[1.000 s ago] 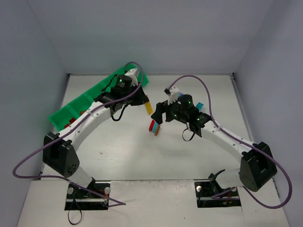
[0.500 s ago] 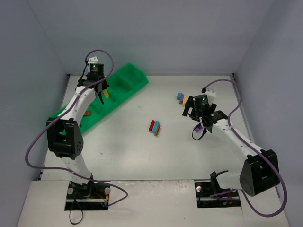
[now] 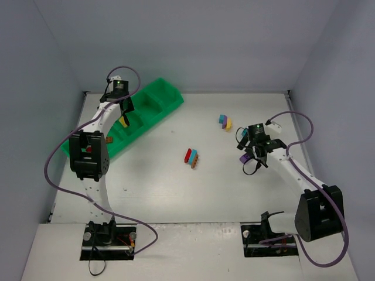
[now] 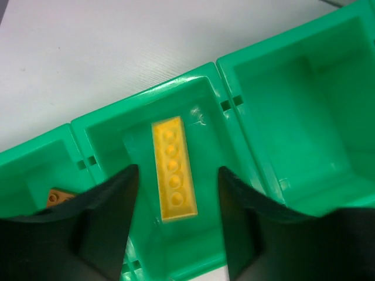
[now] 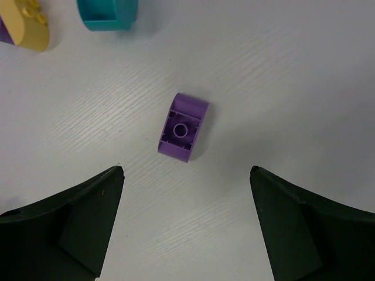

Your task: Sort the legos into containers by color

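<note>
Left hand: fingers apart, over the tray at far left, gripping nothing.
Yellow brick: flat, underside up, in a middle compartment, lying free below the fingers.
Orange brick: in the neighbouring compartment.
Right hand: fingers wide apart above the surface, holding nothing.
Purple brick: on the surface, untouched, between those fingers.
Teal brick: near, farther off.
Red stack: mid-surface, well apart from both.
</note>
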{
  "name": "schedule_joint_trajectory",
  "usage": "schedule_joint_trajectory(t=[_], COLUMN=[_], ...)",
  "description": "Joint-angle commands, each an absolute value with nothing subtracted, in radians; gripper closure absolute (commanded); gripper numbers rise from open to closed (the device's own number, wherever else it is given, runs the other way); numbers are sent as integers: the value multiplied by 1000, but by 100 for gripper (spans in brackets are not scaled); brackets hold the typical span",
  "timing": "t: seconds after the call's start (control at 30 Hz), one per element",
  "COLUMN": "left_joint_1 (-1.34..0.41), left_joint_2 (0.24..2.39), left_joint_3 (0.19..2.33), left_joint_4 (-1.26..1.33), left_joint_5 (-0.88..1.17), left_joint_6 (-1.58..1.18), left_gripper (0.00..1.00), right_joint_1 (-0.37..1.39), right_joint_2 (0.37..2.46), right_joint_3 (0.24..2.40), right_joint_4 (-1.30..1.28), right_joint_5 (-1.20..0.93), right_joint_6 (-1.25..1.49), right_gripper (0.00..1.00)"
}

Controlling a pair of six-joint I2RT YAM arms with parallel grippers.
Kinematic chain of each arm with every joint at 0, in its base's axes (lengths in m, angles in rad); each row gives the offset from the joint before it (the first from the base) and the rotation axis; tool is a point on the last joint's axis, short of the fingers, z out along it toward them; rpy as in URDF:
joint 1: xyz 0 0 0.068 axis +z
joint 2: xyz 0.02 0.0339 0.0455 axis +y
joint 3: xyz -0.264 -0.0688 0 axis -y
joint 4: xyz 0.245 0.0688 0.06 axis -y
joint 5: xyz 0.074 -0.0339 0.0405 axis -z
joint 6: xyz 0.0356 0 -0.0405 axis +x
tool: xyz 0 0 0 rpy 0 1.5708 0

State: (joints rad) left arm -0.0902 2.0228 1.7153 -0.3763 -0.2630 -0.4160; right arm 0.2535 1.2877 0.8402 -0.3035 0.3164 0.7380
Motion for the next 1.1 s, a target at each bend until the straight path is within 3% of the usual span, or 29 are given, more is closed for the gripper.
schedule_joint_trajectory(t=[0.0,0.2,0.53,0.73,0.8,0.93,1.07], left_joint_1=[-86,-89,-189,-288,-319,-389,-417], left_joint_2=[1960,1865,1614,1510,1477,1439,1399], left_joint_3=[1776,1743,1614,1502,1468,1384,1329], left_joint_4=[-365,-400,-477,-486,-479,-459,-399], left_joint_5=[-273,-229,-81,-15,-8,49,115], left_joint_6=[-413,-442,-477,-494,-492,-515,-546], left_gripper=[48,37,37,37,37,37,36], right_joint_1=[221,213,212,215,215,224,290], right_joint_2=[1331,1455,1603,1655,1669,1661,1527], right_joint_3=[838,864,897,907,904,888,850], right_joint_4=[-307,-298,-227,-187,-169,-130,-19], right_joint_5=[319,270,238,285,288,279,209], right_joint_6=[787,801,825,799,773,704,533], right_gripper=[15,19,29,48,61,100,100])
